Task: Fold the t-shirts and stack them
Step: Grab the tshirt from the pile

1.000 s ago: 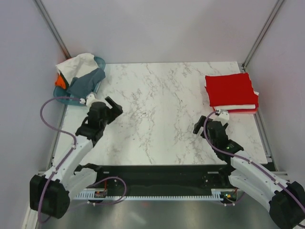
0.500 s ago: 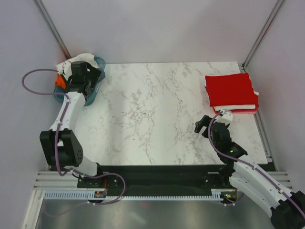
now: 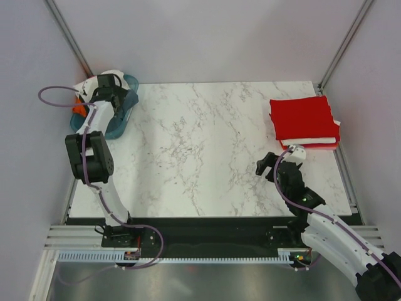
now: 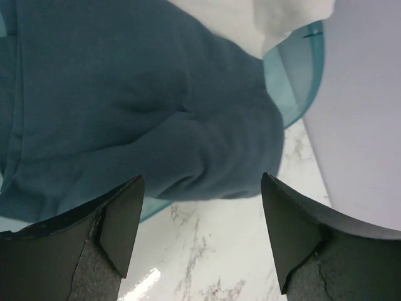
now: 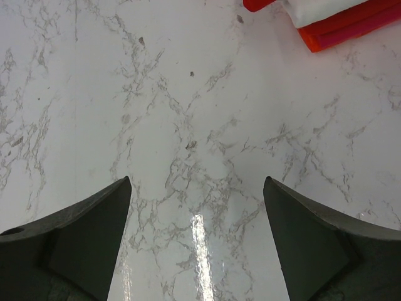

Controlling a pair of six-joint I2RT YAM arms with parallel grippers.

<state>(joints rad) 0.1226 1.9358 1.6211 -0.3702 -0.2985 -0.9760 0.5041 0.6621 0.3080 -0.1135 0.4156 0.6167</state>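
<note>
Holds the left jaws wide apart and empty, close above the slate blue-grey t-shirt [image 4: 125,94] draped over the rim of the teal basket [image 4: 294,75]. Has a white t-shirt [image 4: 250,15] just beyond those jaws, overlapping the blue-grey one, with a bit of orange cloth [image 3: 77,108] nearby in the basket. Holds the right jaws equally wide, gripping nothing, over bare marble worktop [image 5: 188,125]. Has the folded red t-shirt [image 3: 302,118] ahead and right of those jaws, well apart, topping a neat stack.
</note>
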